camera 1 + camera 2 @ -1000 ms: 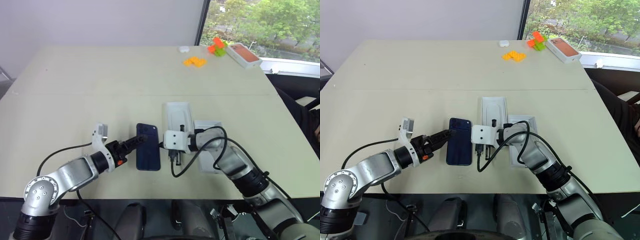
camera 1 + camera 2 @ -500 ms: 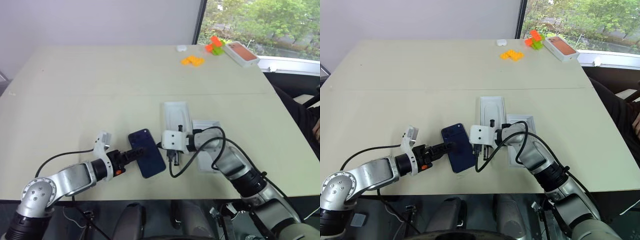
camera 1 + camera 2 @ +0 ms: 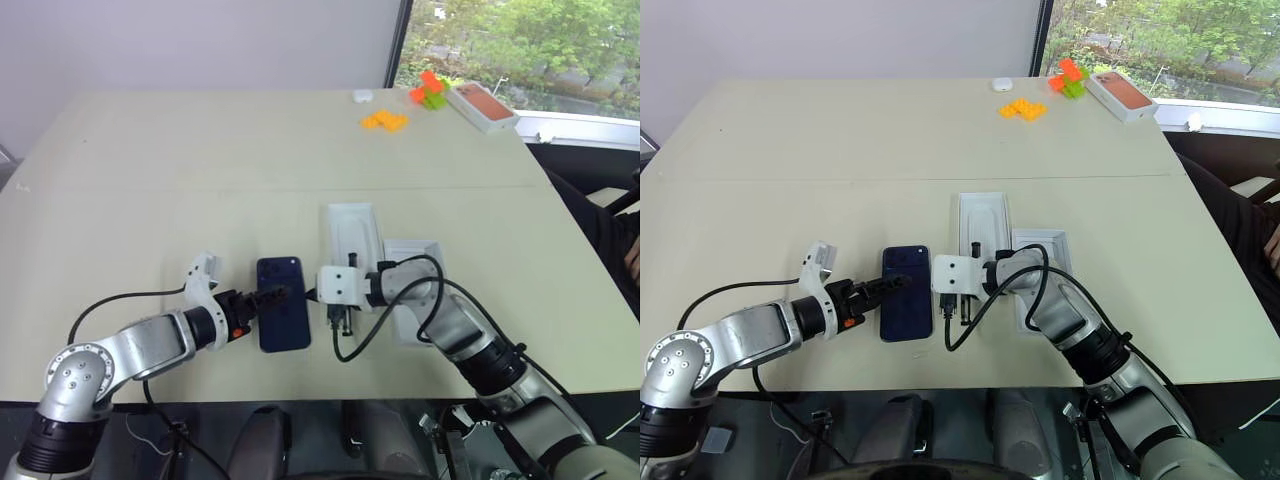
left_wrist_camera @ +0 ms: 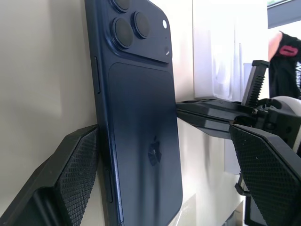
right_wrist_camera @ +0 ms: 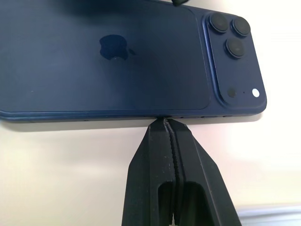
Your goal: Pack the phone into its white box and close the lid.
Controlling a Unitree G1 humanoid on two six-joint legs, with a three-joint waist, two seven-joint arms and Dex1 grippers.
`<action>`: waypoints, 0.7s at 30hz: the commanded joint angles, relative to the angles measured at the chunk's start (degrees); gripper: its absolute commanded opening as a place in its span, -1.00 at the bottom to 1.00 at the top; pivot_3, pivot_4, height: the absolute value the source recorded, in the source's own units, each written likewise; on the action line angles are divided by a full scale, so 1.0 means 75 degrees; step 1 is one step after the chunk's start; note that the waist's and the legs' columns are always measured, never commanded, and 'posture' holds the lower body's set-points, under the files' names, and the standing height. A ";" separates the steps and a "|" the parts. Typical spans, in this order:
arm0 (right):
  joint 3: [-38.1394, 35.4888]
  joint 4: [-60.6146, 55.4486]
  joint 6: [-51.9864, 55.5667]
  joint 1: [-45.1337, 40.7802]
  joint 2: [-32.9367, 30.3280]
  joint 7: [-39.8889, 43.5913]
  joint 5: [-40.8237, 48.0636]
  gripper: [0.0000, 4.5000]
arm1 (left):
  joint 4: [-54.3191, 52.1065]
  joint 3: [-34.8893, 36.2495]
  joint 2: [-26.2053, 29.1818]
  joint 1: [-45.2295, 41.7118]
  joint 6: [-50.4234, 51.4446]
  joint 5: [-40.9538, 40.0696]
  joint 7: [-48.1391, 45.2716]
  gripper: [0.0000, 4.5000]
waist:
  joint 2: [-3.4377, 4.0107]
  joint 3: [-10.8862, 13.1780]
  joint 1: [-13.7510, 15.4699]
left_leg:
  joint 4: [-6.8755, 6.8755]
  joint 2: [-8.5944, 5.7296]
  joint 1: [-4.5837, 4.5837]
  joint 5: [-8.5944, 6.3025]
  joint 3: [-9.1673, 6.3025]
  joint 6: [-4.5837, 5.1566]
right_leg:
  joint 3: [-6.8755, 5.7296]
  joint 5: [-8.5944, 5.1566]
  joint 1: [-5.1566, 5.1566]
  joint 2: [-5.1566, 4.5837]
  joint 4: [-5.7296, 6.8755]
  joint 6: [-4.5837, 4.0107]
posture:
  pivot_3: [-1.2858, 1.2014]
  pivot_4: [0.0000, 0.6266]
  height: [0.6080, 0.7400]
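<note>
The phone (image 3: 282,317) is dark navy and lies back-up on the table, its camera bump at the far end. My left gripper (image 3: 268,299) is open around it. One pad (image 4: 70,179) rests on the phone's (image 4: 136,117) left long edge, and the other pad stands well clear of the right edge. My right gripper (image 5: 164,121) is shut, with its tips pressed against the phone's (image 5: 117,56) right long edge. A shallow white box (image 3: 428,258) lies open side up, partly under my right forearm. I cannot tell the lid apart.
A longer white piece with an oval recess (image 3: 354,232) lies just beyond my right wrist. Far right at the back are a box with a salmon-orange top (image 3: 487,108), orange bricks (image 3: 388,122) and an orange-and-green piece (image 3: 430,92). The table's front edge is close behind both grippers.
The phone was skewed half a second ago and now lies straight again, slightly further left. My shut right gripper followed its edge leftward. The left gripper stayed open at the other side.
</note>
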 commanded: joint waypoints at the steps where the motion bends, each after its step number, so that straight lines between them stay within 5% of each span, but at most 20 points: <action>1: 0.0227 -0.0032 -0.0187 -0.0050 0.0130 0.0124 0.0129 -0.97 | 0.0023 0.0210 0.0118 0.0140 0.0020 -0.0095 0.0121 1.00 | 0.0000 0.0000 -0.0004 | 0.0000 0.0000 0.0000 0.0000 0.0000 0.0000 | 0.0000 0.0000 0.0000 0.0000 0.0000 0.0000 | 0.03 -0.52 1.00; 7: 0.0257 0.0029 -0.0251 -0.0077 0.0135 0.0130 0.0136 -0.97 | 0.0012 0.0259 0.0150 0.0274 0.0058 -0.0095 -0.0002 1.00 | 0.0001 0.0000 -0.0010 | 0.0000 0.0002 0.0001 0.0000 0.0001 0.0000 | -0.0001 0.0000 0.0000 0.0002 0.0001 0.0000 | 0.03 -0.52 1.00; 21: 0.0253 0.0049 -0.0266 -0.0063 0.0158 0.0128 0.0097 -0.97 | -0.0557 -0.0264 -0.1241 0.0109 -0.0327 -0.0095 0.0099 1.00 | -0.0002 0.0002 0.0017 | 0.0000 -0.0005 -0.0006 0.0000 -0.0002 -0.0001 | 0.0003 0.0000 -0.0001 -0.0004 -0.0006 -0.0001 | 0.03 -0.52 1.00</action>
